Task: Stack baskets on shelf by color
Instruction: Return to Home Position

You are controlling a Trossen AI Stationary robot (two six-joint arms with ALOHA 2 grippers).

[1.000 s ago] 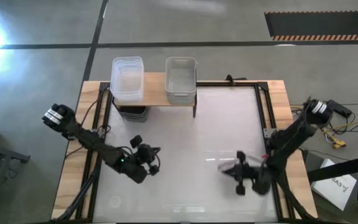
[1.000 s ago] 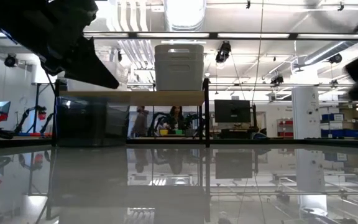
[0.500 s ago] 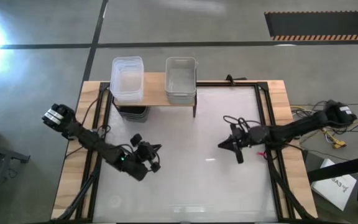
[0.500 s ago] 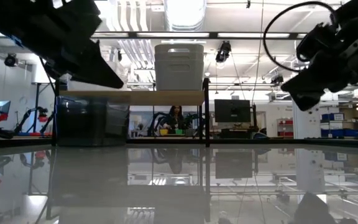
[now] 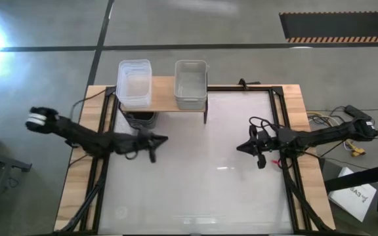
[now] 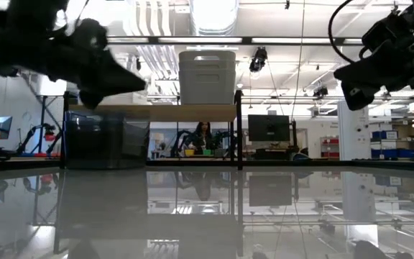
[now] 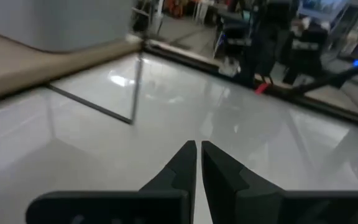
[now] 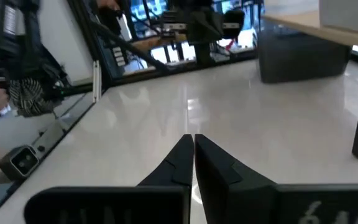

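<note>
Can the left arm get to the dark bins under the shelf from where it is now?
Probably yes: the left gripper, shut, hangs close in front of the dark bins under the shelf, and nothing stands between them.

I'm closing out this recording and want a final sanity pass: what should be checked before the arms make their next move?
1. Clear bins stacked on the left of the shelf: ok.
2. Light grey bin on the right of the shelf: ok.
3. Dark bins under the shelf, below the clear ones: ok; how many, cannot tell.
4. Left end effector shut and holding nothing: ok.
5. Right end effector shut and holding nothing: ok.
6. Arms folded back off the table: not ok; both reach out over it.
</note>
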